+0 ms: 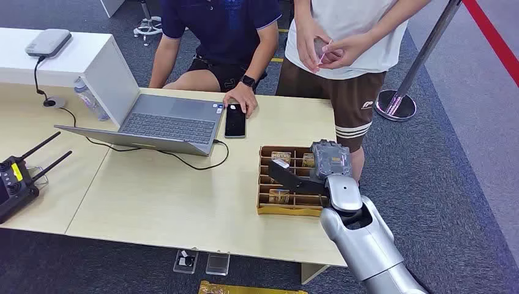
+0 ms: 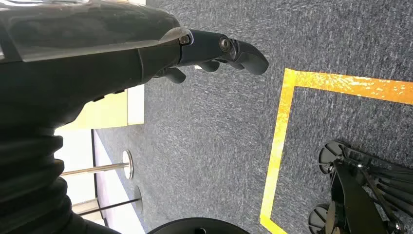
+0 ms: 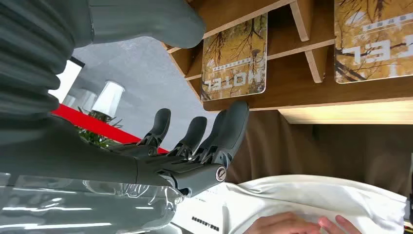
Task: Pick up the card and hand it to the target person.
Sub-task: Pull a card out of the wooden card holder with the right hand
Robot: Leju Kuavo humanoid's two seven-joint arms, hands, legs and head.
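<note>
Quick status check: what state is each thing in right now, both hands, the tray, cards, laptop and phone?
Right robot hand: over the tray, fingers apart, holding nothing.
Left robot hand: hanging over the carpet, holding nothing.
Wooden tray: on the table, compartments open on top.
Hotel cards: standing in tray compartments, none picked up.
Laptop: lid open, cable plugged in.
Phone: screen dark, a person's hand touching it.

- The wooden tray [image 1: 264, 210] has upright dividers between its slots, with cards [image 1: 281, 156] in several.
- At 12 o'clock from the tray, a standing person [image 1: 346, 67] is close against the bench [image 1: 153, 196] edge.
- At 10 o'clock, phone [image 1: 235, 120] and laptop [image 1: 165, 122].
- Bare bench at 9 o'clock.
</note>
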